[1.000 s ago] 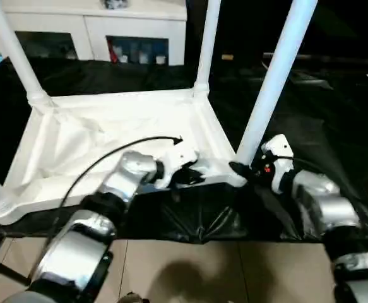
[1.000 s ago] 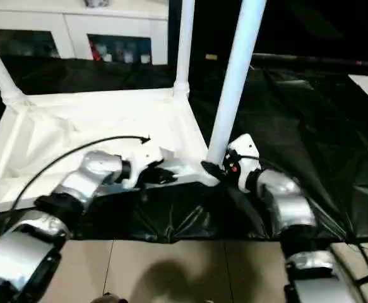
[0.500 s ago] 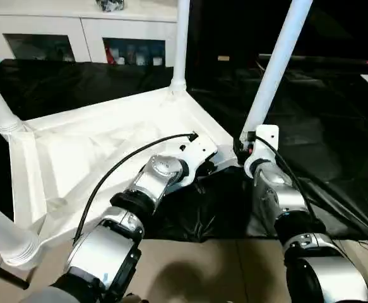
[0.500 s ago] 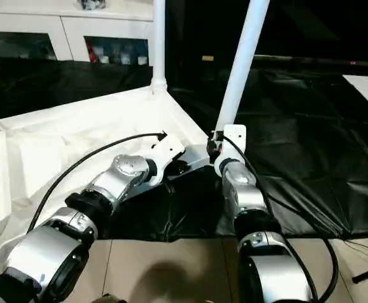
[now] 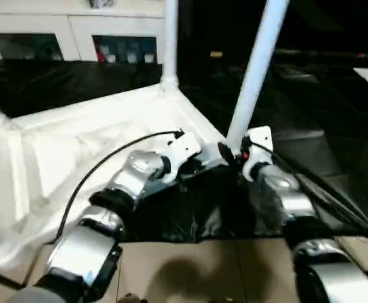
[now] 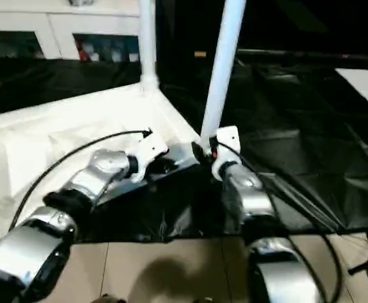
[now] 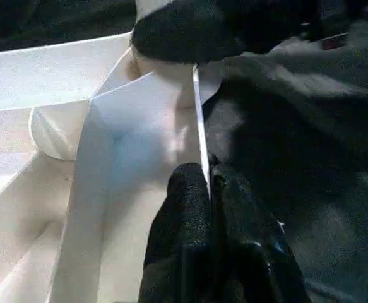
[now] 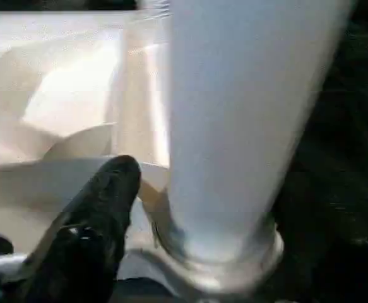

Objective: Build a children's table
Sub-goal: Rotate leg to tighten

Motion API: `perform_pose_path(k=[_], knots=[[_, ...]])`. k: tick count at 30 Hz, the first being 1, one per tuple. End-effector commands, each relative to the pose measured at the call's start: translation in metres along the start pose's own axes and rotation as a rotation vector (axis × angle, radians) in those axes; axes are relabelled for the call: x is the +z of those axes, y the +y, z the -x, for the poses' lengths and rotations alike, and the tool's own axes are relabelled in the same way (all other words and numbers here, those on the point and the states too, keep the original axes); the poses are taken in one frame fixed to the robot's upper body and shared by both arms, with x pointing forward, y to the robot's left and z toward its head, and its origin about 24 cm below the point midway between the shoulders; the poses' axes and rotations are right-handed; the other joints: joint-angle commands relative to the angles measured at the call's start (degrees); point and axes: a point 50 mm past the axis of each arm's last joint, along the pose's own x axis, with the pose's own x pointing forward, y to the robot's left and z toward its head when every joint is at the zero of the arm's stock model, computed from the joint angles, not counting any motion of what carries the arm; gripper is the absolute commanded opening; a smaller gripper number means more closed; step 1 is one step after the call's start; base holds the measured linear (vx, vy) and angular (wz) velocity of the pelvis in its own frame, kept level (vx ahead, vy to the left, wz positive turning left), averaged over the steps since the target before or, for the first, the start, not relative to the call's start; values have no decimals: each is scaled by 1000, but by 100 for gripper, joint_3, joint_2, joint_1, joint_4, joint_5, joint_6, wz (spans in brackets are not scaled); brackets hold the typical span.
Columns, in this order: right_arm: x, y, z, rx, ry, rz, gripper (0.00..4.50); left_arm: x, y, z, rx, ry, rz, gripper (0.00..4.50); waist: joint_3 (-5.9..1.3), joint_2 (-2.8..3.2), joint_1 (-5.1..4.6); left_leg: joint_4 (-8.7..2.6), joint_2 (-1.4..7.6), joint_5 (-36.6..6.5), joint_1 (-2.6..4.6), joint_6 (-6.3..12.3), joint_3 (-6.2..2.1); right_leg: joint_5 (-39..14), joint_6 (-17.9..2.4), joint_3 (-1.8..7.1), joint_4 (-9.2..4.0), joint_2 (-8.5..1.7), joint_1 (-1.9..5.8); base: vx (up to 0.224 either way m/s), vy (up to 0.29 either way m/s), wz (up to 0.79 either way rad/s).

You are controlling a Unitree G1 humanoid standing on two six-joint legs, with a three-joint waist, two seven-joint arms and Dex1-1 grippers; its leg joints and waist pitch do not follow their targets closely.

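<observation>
- Jaws first: the left gripper (image 7: 202, 180) was clamped shut on the thin rim (image 7: 199, 113) of the children's table (image 5: 95, 139), right at the near edge. As for the right gripper (image 5: 231, 153), pressed in at the foot of the near leg (image 5: 256, 69), it was opening to let go.
- Closest in, both silver forearms reached forward over the floor's edge. The left forearm (image 5: 133, 180) angled inward to the right, and the right forearm (image 5: 281, 192) ran nearly straight ahead, so the two grippers met near the same corner.
- Next out, the table lay upside down on the black-covered surface (image 5: 310, 113), ribbed underside up and legs pointing skyward.
- At that near corner, the leg stood in its round socket (image 8: 215, 265), looking upright and seated. By my reading, this was the seating and checking of that leg.
- To do it well, the left clamp should pin the top so it cannot slide on the slippery sheet. The right side should grip the leg and twist it about its axis, low by the socket, never push it sideways. A tilted shove could lever the socket or skid the whole top.
- Further back, the far leg (image 5: 169, 38) rose from its corner, already in place.
- Beyond everything, the white cabinet (image 5: 76, 28) sat against the back wall, well apart.
</observation>
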Motion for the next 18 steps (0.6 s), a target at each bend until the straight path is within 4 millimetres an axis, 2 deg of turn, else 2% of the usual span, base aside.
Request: perform_pose_path(k=[1, 4, 5, 7, 10, 11, 12, 14, 17, 18], knots=[[6, -5, 4, 61, 2, 49, 352, 16, -4, 1, -82, -72, -90, 0, -431, -29, 28, -387, 277, -989, 97, 407, -134, -749, -1406, 335, -387, -415, 297, 0, 0, 0], [8, -12, 8, 73, 7, 65, 352, 14, -4, 3, -113, -70, -97, 0, -420, -21, 81, -383, 289, -931, 109, 442, -121, -640, -1474, 343, -374, -417, 292, 0, 0, 0], [9, -13, 11, 137, 14, 87, 352, 13, -5, 5, -137, -69, -102, 0, -415, -4, 108, -387, 292, -979, 116, 407, -121, -708, -1469, 344, -379, -422, 289, 0, 0, 0], [10, -14, 20, 281, 36, 129, 352, 11, -7, 9, -186, -69, -120, 0, -408, -33, 156, -382, 288, -1094, 95, 431, -120, -769, -1425, 332, -389, -414, 335, 0, 0, 0], [10, -14, 28, 405, 58, 146, 352, 9, -7, 11, -211, -68, -127, 0, -407, -39, 173, -379, 307, -1039, 82, 465, -118, -754, -1422, 330, -374, -417, 326, 0, 0, 0], [10, -14, 33, 480, 77, 167, 352, 8, -8, 13, -231, -65, -130, 0, -404, -26, 185, -375, 312, -1099, 89, 458, -116, -866, -1419, 330, -388, -427, 316, 0, 0, 0], [8, -13, 40, 584, 115, 189, 352, 7, -8, 15, -265, -63, -133, 0, -402, -42, 202, -371, 311, -1148, 89, 452, -117, -982, -1389, 326, -405, -426, 324, 0, 0, 0], [7, -13, 43, 637, 139, 195, 352, 7, -9, 17, -286, -62, -136, 0, -399, -38, 213, -375, 316, -1172, 83, 449, -120, -1059, -1390, 323, -406, -417, 315, 0, 0, 0], [6, -11, 47, 719, 179, 201, 317, 7, -10, 18, -320, -59, -142, 0, -388, -74, 227, -374, 318, -1236, 95, 407, -119, -1268, -1360, 324, -427, -429, 294, 0, 0, 0], [5, -10, 48, 749, 196, 204, 315, 7, -10, 19, -326, -57, -145, 0, -387, -61, 242, -374, 324, -1248, 106, 370, -120, -1370, -1343, 326, -433, -433, 279, 0, 0, 0]])
